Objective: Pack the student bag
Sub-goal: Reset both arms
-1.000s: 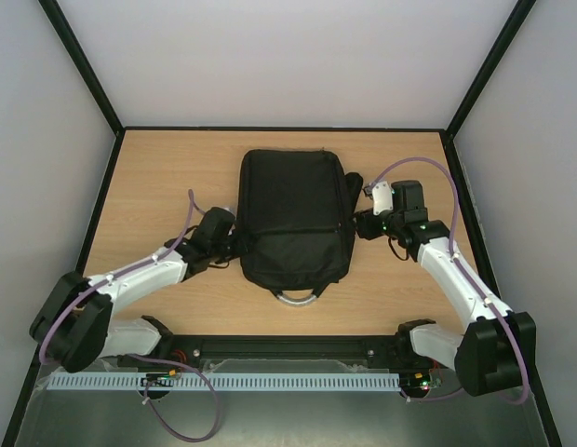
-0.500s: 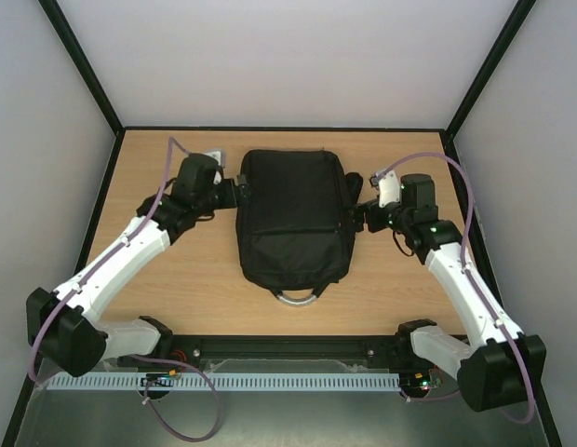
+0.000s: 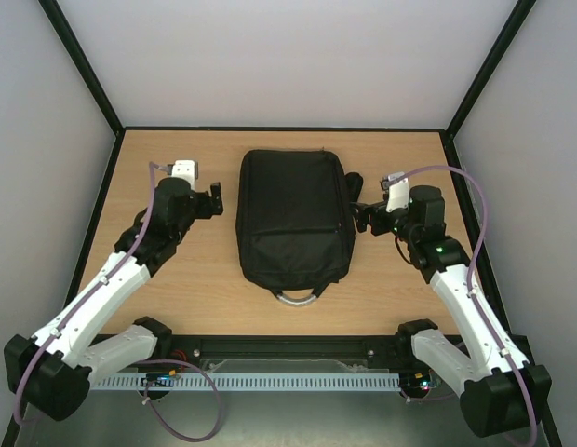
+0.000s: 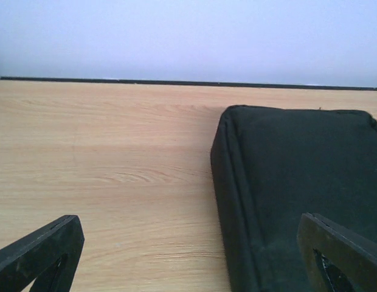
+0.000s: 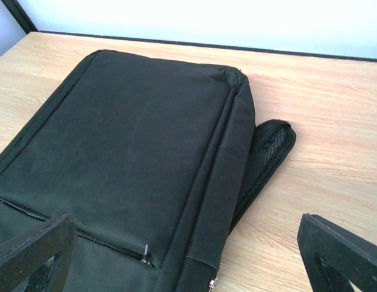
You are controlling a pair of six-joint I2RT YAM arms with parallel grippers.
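The student bag (image 3: 293, 219) lies flat in the middle of the table, black, zipped shut, its grey looped handle (image 3: 296, 296) toward the arms. My left gripper (image 3: 214, 198) is open and empty beside the bag's far left edge, apart from it. In the left wrist view (image 4: 188, 267) the bag's side (image 4: 298, 182) fills the right half. My right gripper (image 3: 363, 216) is open and empty beside the bag's right edge. In the right wrist view (image 5: 188, 261) I see the bag's front (image 5: 127, 152), the front pocket's zip pull (image 5: 144, 252) and a mesh shoulder strap (image 5: 267, 152) sticking out.
The wooden table (image 3: 177, 270) is walled by pale panels with a black frame on the left, back and right. No loose items show on the table besides the bag.
My left arm has swung from the bag's near left side out to its far left side and drawn a little away. My right gripper has shifted slightly right and back.
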